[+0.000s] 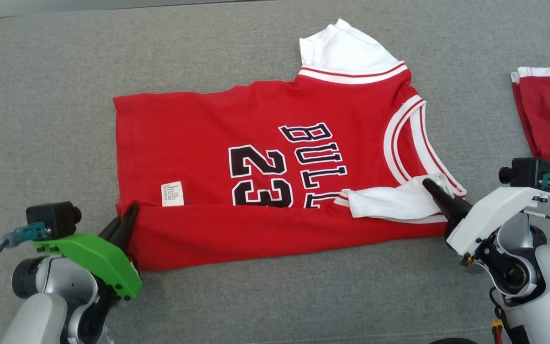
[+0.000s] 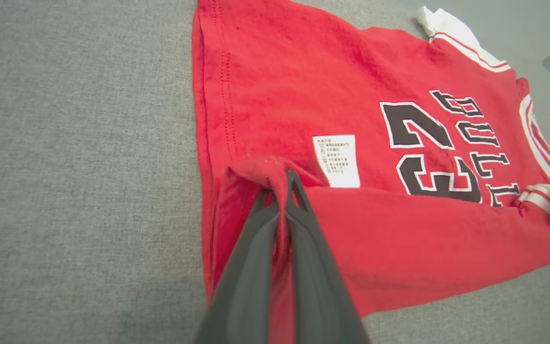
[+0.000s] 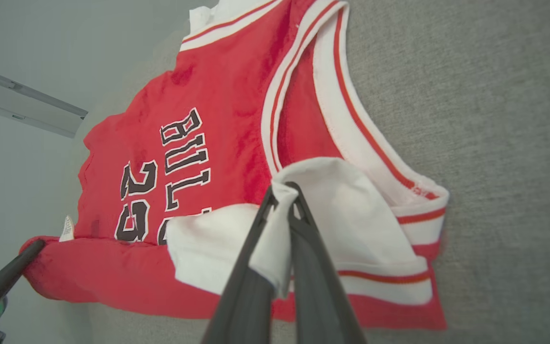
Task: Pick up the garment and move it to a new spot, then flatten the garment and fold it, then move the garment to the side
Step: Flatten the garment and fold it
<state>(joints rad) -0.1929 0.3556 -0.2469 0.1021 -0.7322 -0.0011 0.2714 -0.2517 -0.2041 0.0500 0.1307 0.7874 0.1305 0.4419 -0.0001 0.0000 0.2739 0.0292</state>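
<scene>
The garment (image 1: 208,143) is a red jersey with white sleeves and black "BULLS 23" lettering, lying sideways on the grey cloth surface, hem to the left. Its near long edge is folded over onto the body. My left gripper (image 1: 129,215) is shut on the red hem corner (image 2: 265,169) at the lower left, which it holds raised. At the lower right, my right gripper (image 1: 430,185) is shut on the white sleeve (image 3: 346,200) and pulls it over the red body. A white care label (image 2: 336,160) shows near the left grip.
Another red and white garment (image 1: 547,119) lies at the right edge. The grey cloth surface (image 1: 41,95) stretches out to the left and in front of the jersey.
</scene>
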